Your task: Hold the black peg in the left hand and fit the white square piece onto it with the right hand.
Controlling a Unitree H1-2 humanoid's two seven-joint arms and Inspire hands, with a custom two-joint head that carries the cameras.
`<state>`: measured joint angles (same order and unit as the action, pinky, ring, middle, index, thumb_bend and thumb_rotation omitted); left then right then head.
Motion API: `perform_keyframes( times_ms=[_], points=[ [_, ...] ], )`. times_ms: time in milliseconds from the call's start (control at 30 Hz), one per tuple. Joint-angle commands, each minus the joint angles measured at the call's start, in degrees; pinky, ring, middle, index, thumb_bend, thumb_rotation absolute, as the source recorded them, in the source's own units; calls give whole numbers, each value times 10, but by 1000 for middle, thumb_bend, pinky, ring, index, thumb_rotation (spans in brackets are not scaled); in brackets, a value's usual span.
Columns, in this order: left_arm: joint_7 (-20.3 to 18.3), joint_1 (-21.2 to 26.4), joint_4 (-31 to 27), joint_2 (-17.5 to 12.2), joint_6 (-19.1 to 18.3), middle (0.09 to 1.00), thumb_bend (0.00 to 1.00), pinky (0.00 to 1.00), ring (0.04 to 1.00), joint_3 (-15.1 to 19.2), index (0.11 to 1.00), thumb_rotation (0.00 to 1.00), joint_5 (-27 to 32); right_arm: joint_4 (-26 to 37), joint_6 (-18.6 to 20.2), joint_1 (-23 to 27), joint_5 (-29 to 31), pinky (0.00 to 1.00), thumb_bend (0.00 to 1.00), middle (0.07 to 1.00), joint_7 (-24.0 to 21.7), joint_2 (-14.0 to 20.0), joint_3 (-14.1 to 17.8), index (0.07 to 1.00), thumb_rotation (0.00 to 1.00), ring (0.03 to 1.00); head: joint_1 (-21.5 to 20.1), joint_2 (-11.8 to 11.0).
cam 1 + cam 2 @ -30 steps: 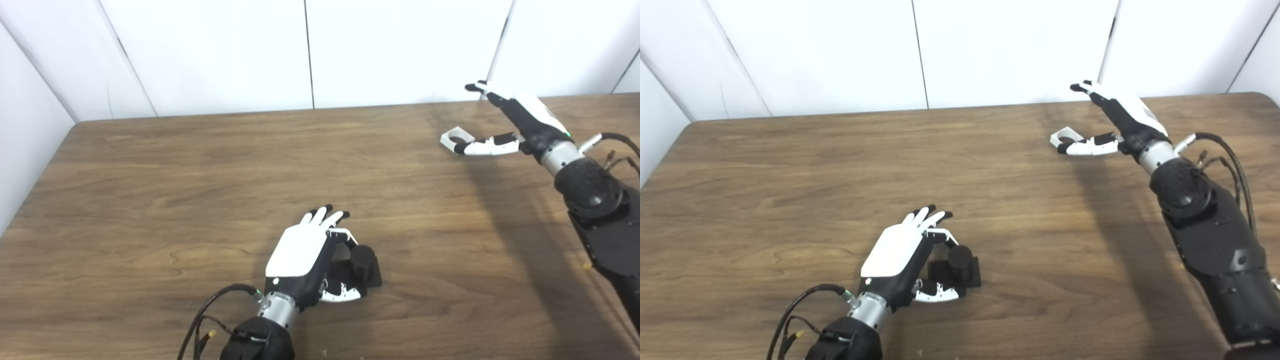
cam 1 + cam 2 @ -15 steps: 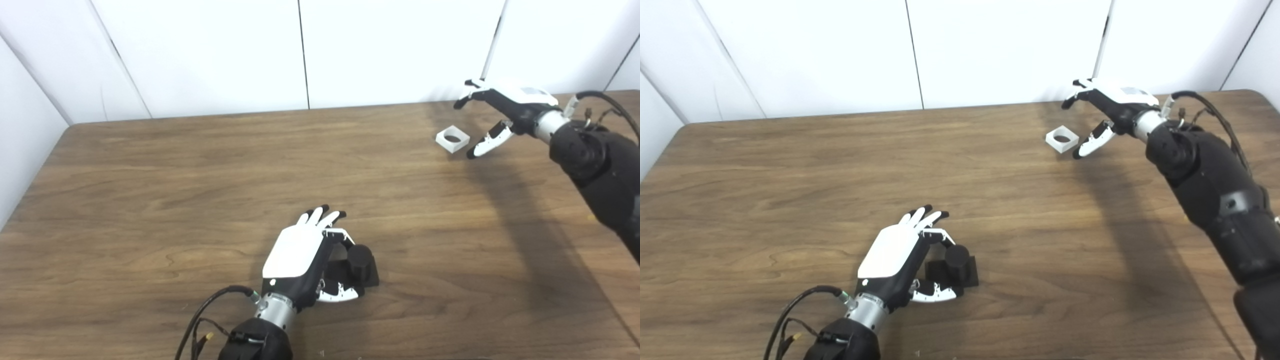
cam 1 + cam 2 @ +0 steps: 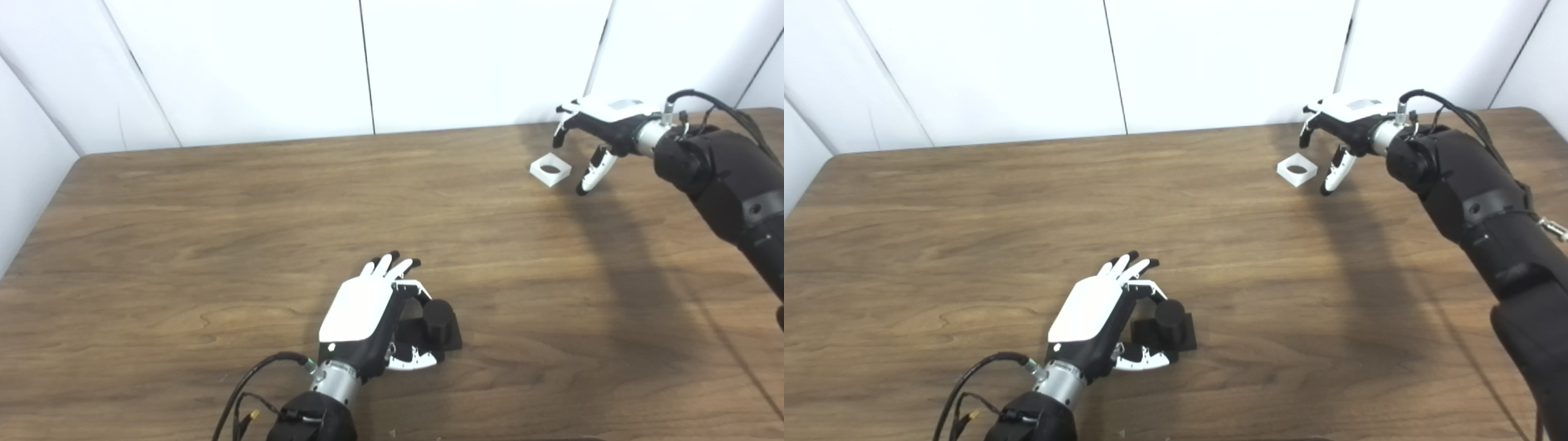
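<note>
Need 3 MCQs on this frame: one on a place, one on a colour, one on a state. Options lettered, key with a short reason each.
1. Where does the white square piece lie?
A. far right part of the table, beside the right hand
B. in the left hand
C. on the black peg

2. What colour is the peg by the left hand?
A. white
B. black
C. red

3. What is the state of the right hand?
A. shut on the white piece
B. open, fingers apart, above the table next to the piece
C. shut on the peg

Key: 1 A, the piece sits on the wood just left of the right hand. 2 B, peg and its base are black. 3 B, fingers are spread and nothing is held.
</note>
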<state>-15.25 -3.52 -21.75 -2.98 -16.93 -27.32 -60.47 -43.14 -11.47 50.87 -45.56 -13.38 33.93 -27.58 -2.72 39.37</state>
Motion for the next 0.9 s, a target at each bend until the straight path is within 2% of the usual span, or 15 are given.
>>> perform_keyframes(
  times_ms=[0, 367, 867],
  points=[
    [-14, -11, 25, -6, -8, 929, 523, 1000, 1000, -2, 494, 73, -10, -7, -24, 51, -5, 1000, 866, 964, 21, -2, -4, 685, 173, 1000, -1, 1],
    [-7, -14, 33, -3, -7, 928, 523, 1000, 1000, -3, 494, 74, -12, -33, -29, 73, -12, 1000, 857, 972, 23, -23, -14, 709, 173, 1000, -2, -2],
    [1, -13, 39, 5, -12, 926, 523, 1000, 1000, -7, 494, 74, -17, -81, -49, 100, -21, 1000, 835, 972, 27, -32, -36, 711, 159, 1000, 2, -7]
  ],
)
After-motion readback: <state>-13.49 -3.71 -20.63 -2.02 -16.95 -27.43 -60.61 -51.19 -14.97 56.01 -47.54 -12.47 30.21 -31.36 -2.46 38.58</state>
